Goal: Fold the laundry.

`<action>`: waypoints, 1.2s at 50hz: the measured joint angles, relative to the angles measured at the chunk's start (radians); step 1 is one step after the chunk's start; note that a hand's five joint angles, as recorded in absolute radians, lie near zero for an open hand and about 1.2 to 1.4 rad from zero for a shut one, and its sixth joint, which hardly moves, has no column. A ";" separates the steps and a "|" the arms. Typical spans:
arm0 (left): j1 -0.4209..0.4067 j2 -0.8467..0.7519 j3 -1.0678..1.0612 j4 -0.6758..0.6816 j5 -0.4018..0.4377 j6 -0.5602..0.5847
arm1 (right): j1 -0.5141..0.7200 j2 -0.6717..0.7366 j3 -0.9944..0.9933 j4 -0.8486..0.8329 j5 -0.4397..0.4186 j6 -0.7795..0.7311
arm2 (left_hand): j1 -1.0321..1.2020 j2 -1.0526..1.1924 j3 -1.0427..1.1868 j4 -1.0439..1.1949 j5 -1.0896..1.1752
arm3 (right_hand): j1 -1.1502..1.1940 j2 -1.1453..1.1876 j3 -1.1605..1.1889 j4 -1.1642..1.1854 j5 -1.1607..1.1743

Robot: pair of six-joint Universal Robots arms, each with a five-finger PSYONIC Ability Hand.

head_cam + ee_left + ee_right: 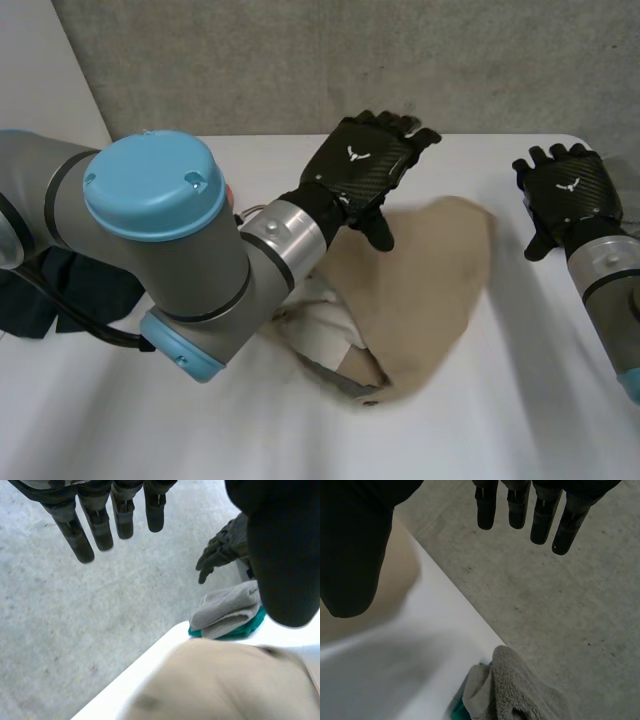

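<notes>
White table [530, 400] bears a crumpled tan garment [420, 290].

Bright, even light; soft shadows edge the beige cloth [420, 290].

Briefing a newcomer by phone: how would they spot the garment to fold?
On the white table, look mid-table beside the black left hand. The tan cloth garment lies crumpled there, white lining showing; its neighbour, by the left arm, is dark blue cloth.
</notes>
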 measured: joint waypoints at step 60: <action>0.181 -0.002 -0.439 0.075 -0.139 0.346 | 0.227 0.050 -0.183 0.535 -0.025 0.080 | 0.944 0.959 0.949 0.964 0.912 | 0.000 0.000 0.000 0.000 0.000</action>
